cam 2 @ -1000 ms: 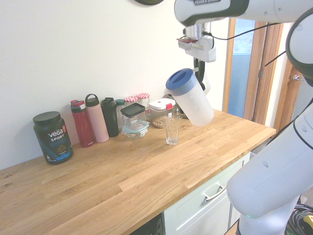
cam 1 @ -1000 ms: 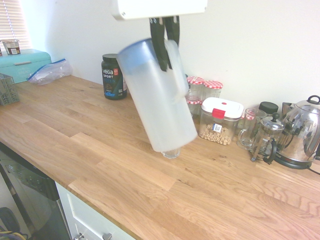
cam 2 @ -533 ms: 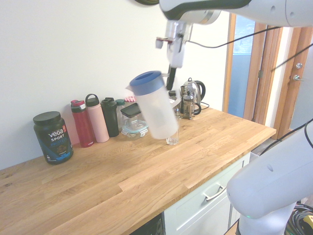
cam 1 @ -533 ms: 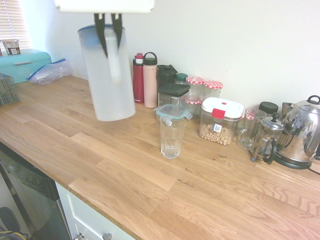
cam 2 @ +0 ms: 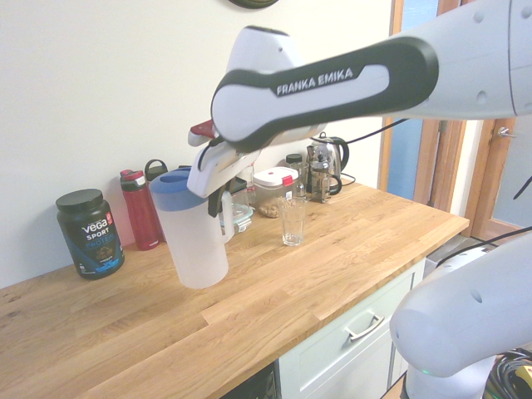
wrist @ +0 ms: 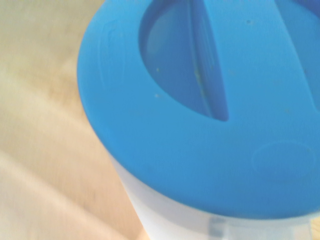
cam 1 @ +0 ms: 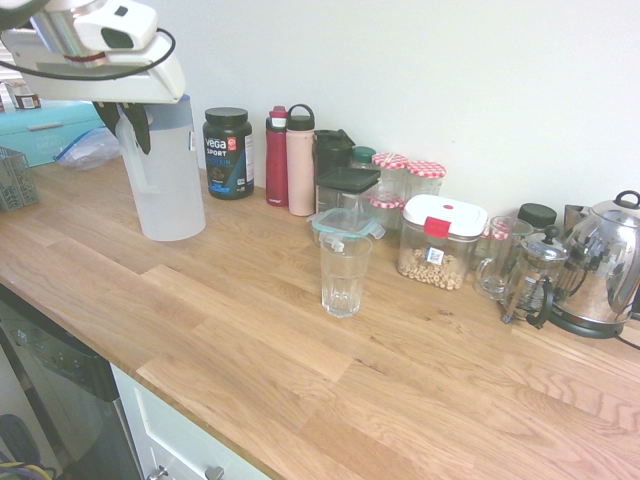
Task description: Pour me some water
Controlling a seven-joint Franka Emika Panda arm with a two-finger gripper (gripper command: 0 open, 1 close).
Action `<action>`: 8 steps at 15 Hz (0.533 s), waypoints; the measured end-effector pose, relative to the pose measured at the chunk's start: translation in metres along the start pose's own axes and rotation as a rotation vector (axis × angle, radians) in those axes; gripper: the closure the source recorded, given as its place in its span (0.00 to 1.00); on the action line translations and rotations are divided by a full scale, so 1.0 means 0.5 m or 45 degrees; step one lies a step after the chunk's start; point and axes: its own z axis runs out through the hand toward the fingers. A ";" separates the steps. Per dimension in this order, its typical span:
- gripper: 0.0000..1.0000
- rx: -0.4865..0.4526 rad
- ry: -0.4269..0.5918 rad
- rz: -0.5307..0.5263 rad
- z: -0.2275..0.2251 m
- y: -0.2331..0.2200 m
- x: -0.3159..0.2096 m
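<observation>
One frosted jug [cam 1: 168, 185] w/ blue lid [cam 2: 176, 189] is showing nr-upright at L of counter [cam 1: 250, 330], gripper [cam 1: 122, 130] pinching its side handle; black Vega tub [cam 1: 229, 155] is standing behind, clear glass [cam 1: 343, 278] is standing R, kettle [cam 1: 598, 265] far R.

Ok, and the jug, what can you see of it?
The tall frosted white plastic jug has a round blue lid with a recessed opening split by a raised bar, and a pale side handle. It looks closed and near upright, at or just above the pale wood counter; I can't tell if the base touches. The black-fingered hand grips the handle. The water level doesn't show through the frosted wall.
</observation>
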 end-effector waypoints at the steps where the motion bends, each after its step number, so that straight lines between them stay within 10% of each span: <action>1: 1.00 0.017 0.051 0.051 0.025 -0.007 -0.016; 8: 1.00 -0.008 0.291 0.320 0.157 -0.037 -0.097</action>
